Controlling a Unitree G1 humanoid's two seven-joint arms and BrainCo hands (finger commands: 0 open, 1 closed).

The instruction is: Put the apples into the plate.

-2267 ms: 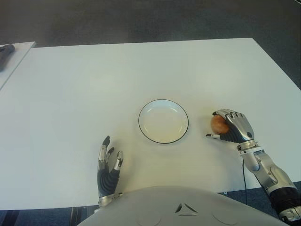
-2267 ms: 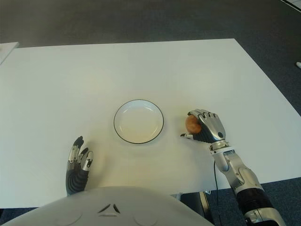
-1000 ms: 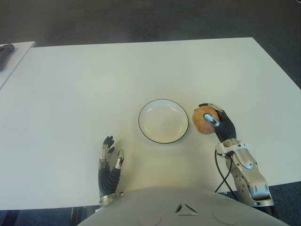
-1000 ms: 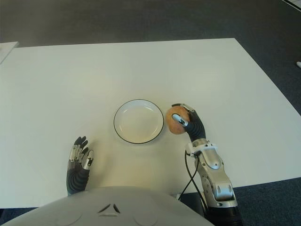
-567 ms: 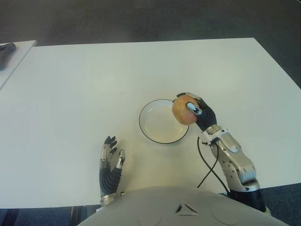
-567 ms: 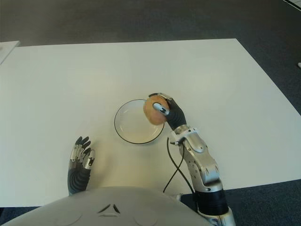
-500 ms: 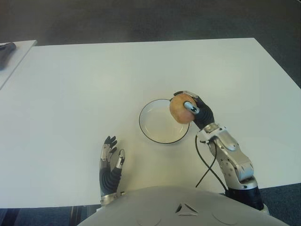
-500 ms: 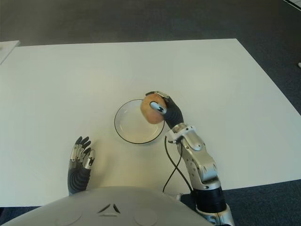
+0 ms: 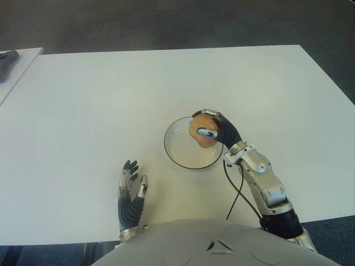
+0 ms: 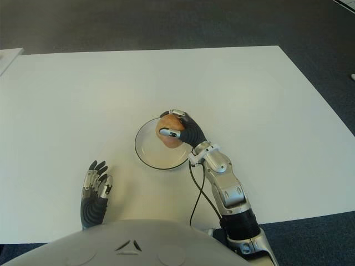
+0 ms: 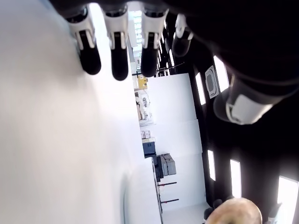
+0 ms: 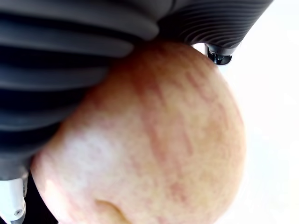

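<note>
A white plate with a dark rim (image 9: 178, 153) sits near the middle of the white table (image 9: 100, 100). My right hand (image 9: 213, 128) is over the plate's right half, its fingers curled around a reddish-yellow apple (image 9: 201, 133). The right wrist view is filled by that apple (image 12: 159, 135) pressed against the dark fingers (image 12: 70, 56). The apple does not touch the plate. My left hand (image 9: 130, 191) shows near the table's front edge, left of the plate, fingers spread and holding nothing.
A second white table's corner (image 9: 25, 58) with a dark object (image 9: 6, 57) on it shows at the far left. Dark carpet (image 9: 166, 22) lies beyond the table. A black cable (image 9: 236, 191) hangs from my right forearm.
My right hand has carried the apple leftward from the table beside the plate to above the plate's right half. The left hand has stayed in place.
</note>
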